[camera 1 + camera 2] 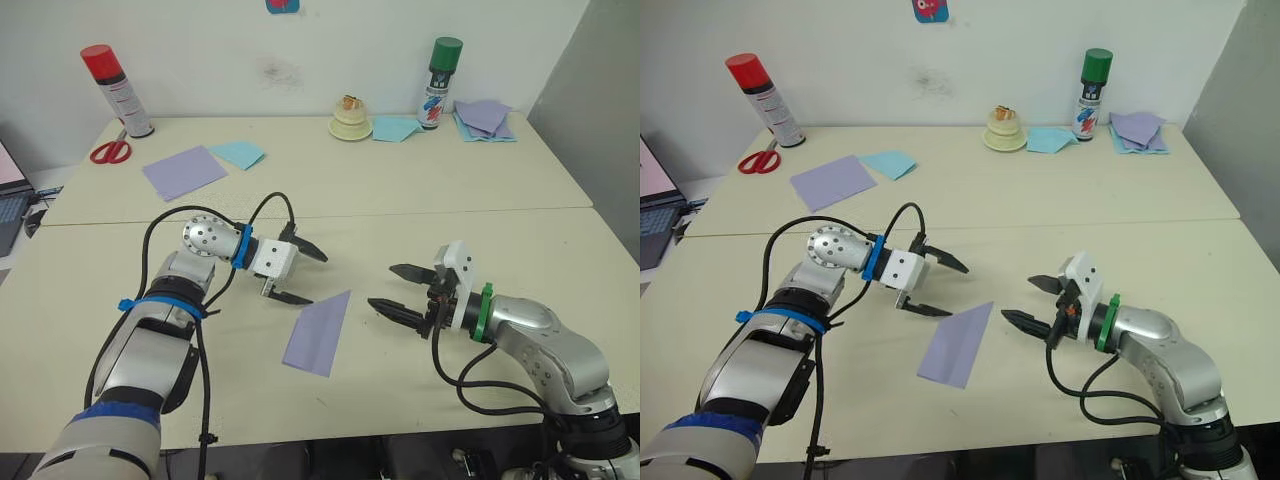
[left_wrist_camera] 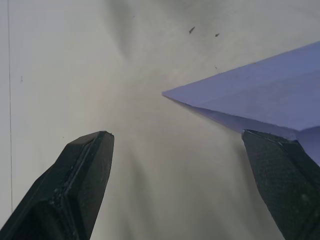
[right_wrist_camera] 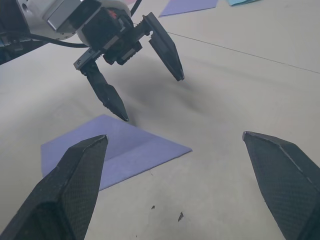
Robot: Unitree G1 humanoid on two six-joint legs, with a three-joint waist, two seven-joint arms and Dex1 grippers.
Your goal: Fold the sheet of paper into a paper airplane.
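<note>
- The thin lavender-purple sheet of paper (image 1: pixel 318 334), folded into a long tapered shape with one pointed corner, lies flat on the cream-coloured bench (image 1: pixel 420 215) near its front edge, between the two grippers and touched by neither.
- The left gripper (image 1: pixel 298 276), two black fingers on a white wrist block, hangs released just beside the sheet's pointed corner, its lower finger close to the paper's edge; the left wrist view shows the point lying between the spread fingers.
- The right gripper (image 1: pixel 399 290) is likewise spread wide and empty, a little apart from the sheet on the side toward the bench's right edge.
- For the next fold, my judgement is that one gripper should press the paper flat while the other lifts an edge; a thin sheet slides readily on a smooth top.
- Catching the pointed corner low and shallow would help, since a steep approach may push the paper away or crumple the tip.
- Farther back, near the left rear corner, lie a smooth lavender square (image 1: pixel 184 171), a light-blue sheet (image 1: pixel 238 153) and red-handled scissors (image 1: pixel 110 151); these are not the work piece.
</note>
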